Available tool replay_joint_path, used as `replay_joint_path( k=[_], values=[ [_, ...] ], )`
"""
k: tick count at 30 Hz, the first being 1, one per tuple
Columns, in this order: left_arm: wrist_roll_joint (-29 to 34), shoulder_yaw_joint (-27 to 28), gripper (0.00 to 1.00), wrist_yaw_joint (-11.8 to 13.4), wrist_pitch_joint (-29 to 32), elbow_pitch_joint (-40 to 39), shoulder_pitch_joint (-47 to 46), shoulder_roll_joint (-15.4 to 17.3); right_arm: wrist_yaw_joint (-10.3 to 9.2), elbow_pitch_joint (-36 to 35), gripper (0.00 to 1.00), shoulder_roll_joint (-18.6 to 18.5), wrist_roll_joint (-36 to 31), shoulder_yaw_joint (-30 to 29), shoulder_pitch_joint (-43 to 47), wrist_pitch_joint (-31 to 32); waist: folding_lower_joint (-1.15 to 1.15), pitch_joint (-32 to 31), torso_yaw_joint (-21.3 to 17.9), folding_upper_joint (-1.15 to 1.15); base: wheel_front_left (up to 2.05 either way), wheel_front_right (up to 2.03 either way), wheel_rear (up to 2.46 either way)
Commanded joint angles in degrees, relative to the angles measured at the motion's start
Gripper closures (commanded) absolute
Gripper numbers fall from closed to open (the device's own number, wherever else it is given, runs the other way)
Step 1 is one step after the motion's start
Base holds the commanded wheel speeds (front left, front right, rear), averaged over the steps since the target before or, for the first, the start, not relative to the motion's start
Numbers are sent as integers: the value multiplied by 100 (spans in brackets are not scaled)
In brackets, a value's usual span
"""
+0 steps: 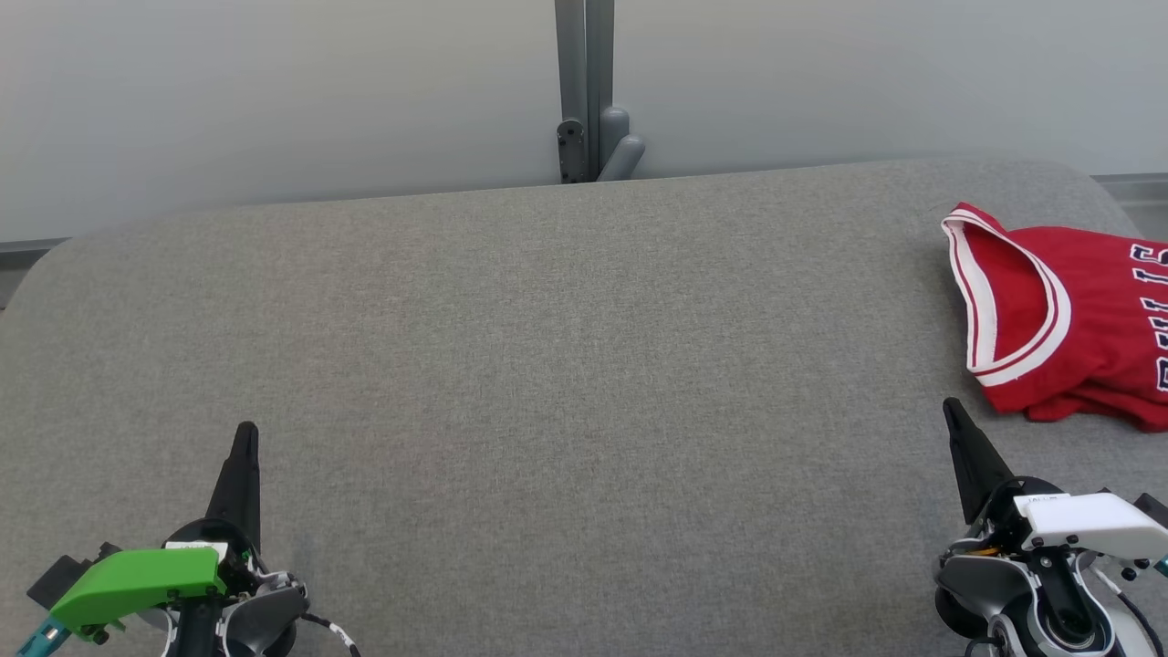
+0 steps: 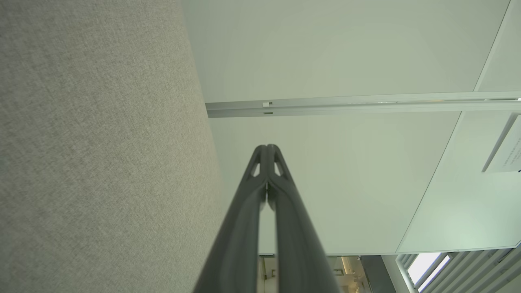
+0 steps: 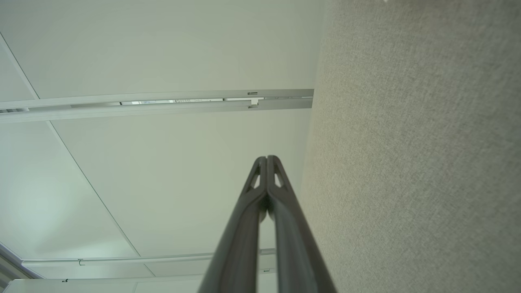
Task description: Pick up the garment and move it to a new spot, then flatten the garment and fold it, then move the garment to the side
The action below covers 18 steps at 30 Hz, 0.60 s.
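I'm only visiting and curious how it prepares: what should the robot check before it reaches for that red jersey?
1. Red basketball jersey found: ok, it lies on the right side of the grey table, just ahead of the right claw.
2. Whole jersey in sight: not ok, the head view's edge cuts it off.
3. Jersey lying flat: not ok, it is rumpled.
4. Right claw open to grab: not ok, shut and empty.
5. Left claw open: not ok, shut and empty.
6. Room for a new spot: ok, the table's middle is bare cloth.
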Motion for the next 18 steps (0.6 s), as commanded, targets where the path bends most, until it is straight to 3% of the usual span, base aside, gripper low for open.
replay_joint_path(
  k=[1,18],
  values=[
    [2,23,100,-23,2,-9,-53,37,2,-20,100,-4,39,-11,-43,19,0,0,0,0,0,0,0],
    [2,23,100,-23,2,-9,-53,37,2,-20,100,-4,40,-10,-43,18,0,0,0,0,0,0,0]
  ],
)
